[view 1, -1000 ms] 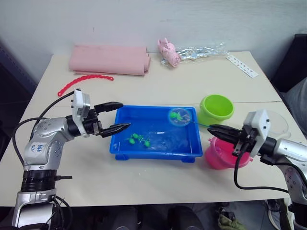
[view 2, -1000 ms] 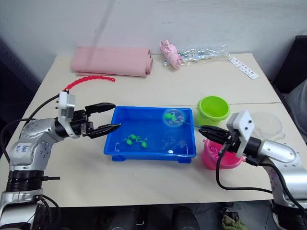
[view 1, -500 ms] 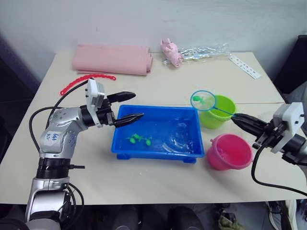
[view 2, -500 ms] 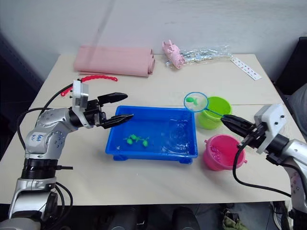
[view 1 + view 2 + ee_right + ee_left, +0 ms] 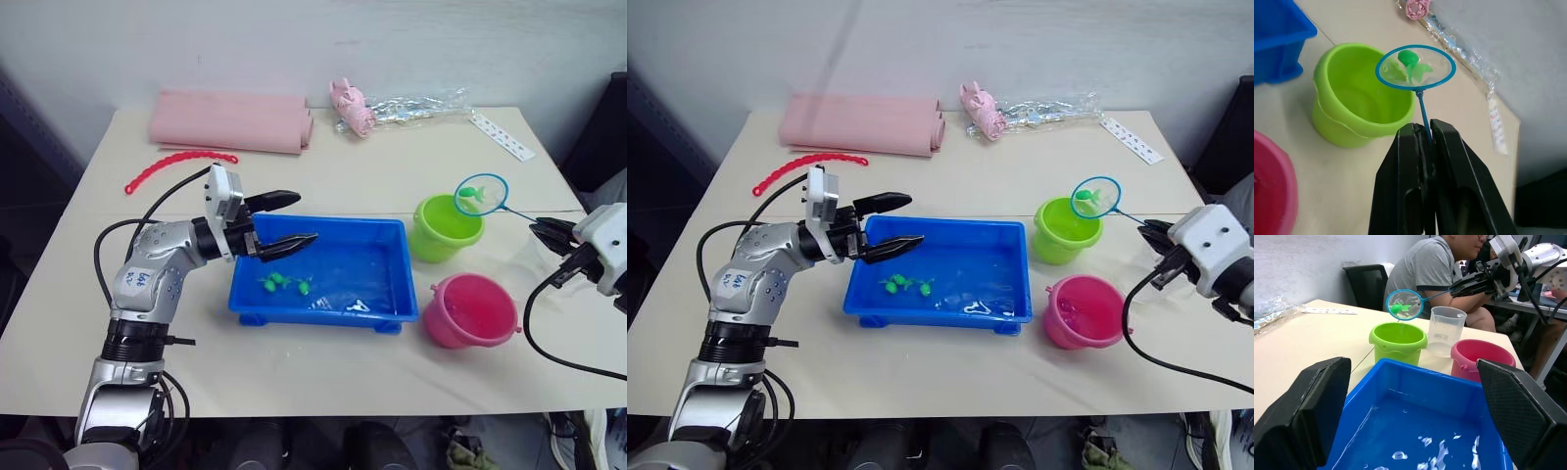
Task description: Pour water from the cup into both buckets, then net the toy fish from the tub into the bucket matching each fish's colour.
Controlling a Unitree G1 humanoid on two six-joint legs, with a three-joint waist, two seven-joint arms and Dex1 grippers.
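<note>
The right gripper (image 5: 1425,132), its two black fingers pinched together on the thin stick, holds the small round blue-hooped net (image 5: 481,194) over the far rim of the lime-green plastic bucket (image 5: 445,227), with a green toy fish (image 5: 1409,59) lying in the mesh. That fish looks one tip away from its matching pail. The pouring seems done, judging by the wet shimmer in the bright pink plastic bucket (image 5: 472,309) (its contents are too small to name) and the clear plastic measuring cup (image 5: 1447,330) standing to the right of both pails. Left to do: a cluster of green fish (image 5: 284,284) lie in the shallow bright-blue rectangular tub (image 5: 323,311). The left gripper (image 5: 289,219) hovers over the tub's left rim, fingers apart and empty. Open table lies around the pails, though a seated person (image 5: 1449,274) is close behind them.
</note>
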